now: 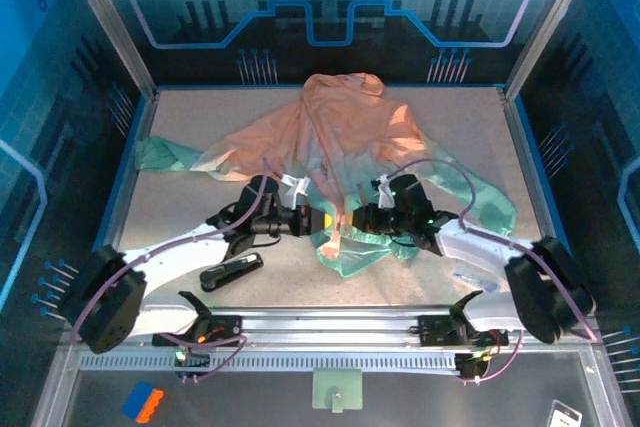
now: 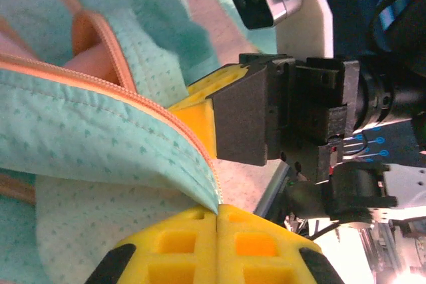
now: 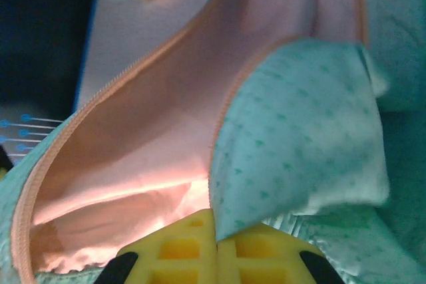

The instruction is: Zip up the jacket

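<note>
Crinkly peach-to-mint jacket (image 1: pixel 340 137) sprawls from the table's (image 1: pixel 470 127) far edge to its near middle, where the left gripper (image 2: pixel 217 214) and right gripper (image 3: pixel 215 221), tips facing, each pinch fully closed on a green hem flap beside the orange zipper (image 2: pixel 133 94), apparently to bring its two bottom ends together.
</note>
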`<action>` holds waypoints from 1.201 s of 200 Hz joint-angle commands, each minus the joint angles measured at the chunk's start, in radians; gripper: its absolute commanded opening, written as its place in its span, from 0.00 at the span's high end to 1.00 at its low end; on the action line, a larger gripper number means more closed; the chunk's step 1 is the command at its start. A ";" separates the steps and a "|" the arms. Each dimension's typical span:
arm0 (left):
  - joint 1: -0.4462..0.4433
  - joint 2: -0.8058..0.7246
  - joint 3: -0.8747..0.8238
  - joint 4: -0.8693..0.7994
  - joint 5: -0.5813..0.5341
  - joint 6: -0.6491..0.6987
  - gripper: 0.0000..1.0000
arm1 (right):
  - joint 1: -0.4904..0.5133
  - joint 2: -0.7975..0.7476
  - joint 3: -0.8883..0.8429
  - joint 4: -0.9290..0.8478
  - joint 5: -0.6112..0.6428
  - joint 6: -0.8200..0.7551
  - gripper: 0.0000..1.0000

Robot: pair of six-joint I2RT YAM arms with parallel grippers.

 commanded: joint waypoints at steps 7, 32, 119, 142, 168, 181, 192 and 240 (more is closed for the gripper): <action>-0.003 0.140 -0.013 0.158 0.017 -0.056 1.00 | -0.012 0.099 -0.002 0.157 0.014 0.096 1.00; -0.001 0.266 0.002 0.249 0.026 -0.089 1.00 | -0.011 0.160 0.007 0.189 0.002 0.113 0.98; 0.022 0.350 -0.031 0.342 0.023 -0.145 1.00 | -0.003 0.068 -0.040 0.115 0.011 -0.068 0.62; 0.040 0.355 -0.036 0.351 0.045 -0.151 1.00 | 0.010 0.046 -0.055 0.114 0.021 -0.134 0.61; 0.049 0.365 -0.032 0.357 0.062 -0.155 1.00 | 0.024 0.060 -0.055 0.125 0.014 -0.197 0.62; 0.049 0.377 -0.030 0.366 0.069 -0.163 1.00 | 0.029 0.071 -0.052 0.126 0.016 -0.211 0.62; 0.049 0.387 -0.032 0.383 0.073 -0.173 1.00 | 0.035 0.069 -0.053 0.122 0.025 -0.212 0.61; 0.049 0.407 -0.050 0.414 0.076 -0.185 1.00 | 0.075 0.001 -0.067 0.051 0.057 -0.303 0.53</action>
